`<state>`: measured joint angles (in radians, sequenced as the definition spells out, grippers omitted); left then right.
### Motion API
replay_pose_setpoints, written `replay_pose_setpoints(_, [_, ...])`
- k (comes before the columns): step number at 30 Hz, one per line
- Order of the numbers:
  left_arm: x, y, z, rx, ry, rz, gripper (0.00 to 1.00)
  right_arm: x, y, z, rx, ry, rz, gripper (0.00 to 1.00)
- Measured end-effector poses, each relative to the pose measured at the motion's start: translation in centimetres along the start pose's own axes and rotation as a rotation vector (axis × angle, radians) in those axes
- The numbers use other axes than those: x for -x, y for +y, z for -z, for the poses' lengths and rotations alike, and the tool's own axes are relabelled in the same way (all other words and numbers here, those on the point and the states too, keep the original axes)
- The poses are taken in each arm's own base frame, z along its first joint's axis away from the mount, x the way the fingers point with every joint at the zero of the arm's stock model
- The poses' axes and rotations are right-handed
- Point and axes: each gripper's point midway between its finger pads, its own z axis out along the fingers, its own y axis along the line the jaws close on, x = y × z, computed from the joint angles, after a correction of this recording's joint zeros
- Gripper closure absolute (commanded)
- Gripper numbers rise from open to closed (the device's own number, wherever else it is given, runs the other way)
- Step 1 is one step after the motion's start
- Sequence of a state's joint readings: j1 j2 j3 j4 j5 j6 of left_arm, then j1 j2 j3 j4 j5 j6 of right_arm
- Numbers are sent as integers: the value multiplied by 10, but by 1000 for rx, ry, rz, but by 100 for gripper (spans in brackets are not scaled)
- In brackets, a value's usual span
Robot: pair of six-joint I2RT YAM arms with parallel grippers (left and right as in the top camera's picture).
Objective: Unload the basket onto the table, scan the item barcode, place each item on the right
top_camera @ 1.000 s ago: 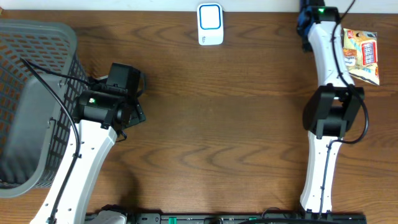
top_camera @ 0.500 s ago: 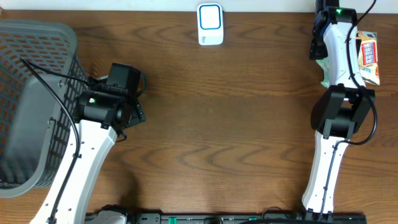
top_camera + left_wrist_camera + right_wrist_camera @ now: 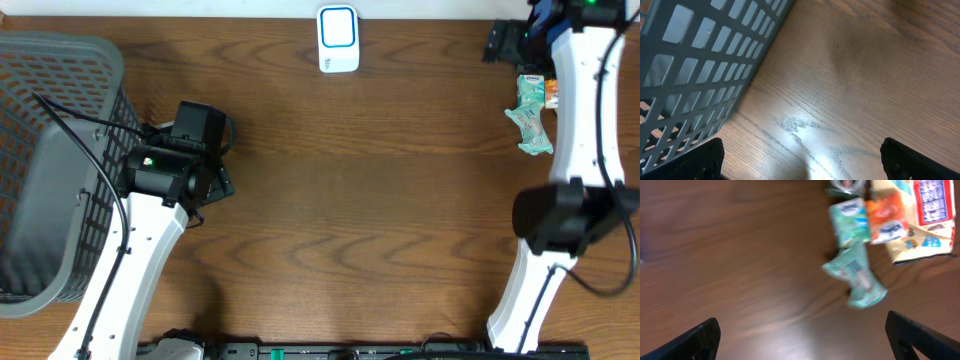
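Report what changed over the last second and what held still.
The right arm swung rightward toward the far right corner of the table, and the right gripper opened, empty now. The crumpled teal packet, hidden before, lies uncovered. The left arm, grey basket and white scanner stayed put.

even overhead light, glare on table [image 3: 820,160], right wrist view motion-blurred

Lying flat, crumpled green plastic packet [image 3: 856,277], just beside flatter green packet [image 3: 850,221]. Well apart, small white-and-blue scanner box [image 3: 338,38].
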<state>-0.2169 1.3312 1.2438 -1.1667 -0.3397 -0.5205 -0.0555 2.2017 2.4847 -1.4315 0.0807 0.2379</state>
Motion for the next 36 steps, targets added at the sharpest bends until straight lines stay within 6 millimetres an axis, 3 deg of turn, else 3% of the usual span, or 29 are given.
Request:
replay_pose_setpoints(5, [0, 0, 0, 0, 1, 0, 2, -19, 42, 72, 115, -55, 81, 1])
replay_pose_setpoints(11, [0, 0, 0, 0, 0, 0, 2, -51, 73, 114, 219, -41, 201, 1])
replay_pose_setpoints(20, [0, 0, 0, 0, 0, 0, 2, -82, 62, 159, 245, -30, 245, 1])
replay_pose_setpoints(27, [0, 0, 0, 0, 0, 0, 2, -87, 57, 180, 258, -72, 250, 1])
replay_pose_setpoints(36, [0, 0, 0, 1, 0, 0, 3, -123, 37, 210, 274, -137, 271, 1])
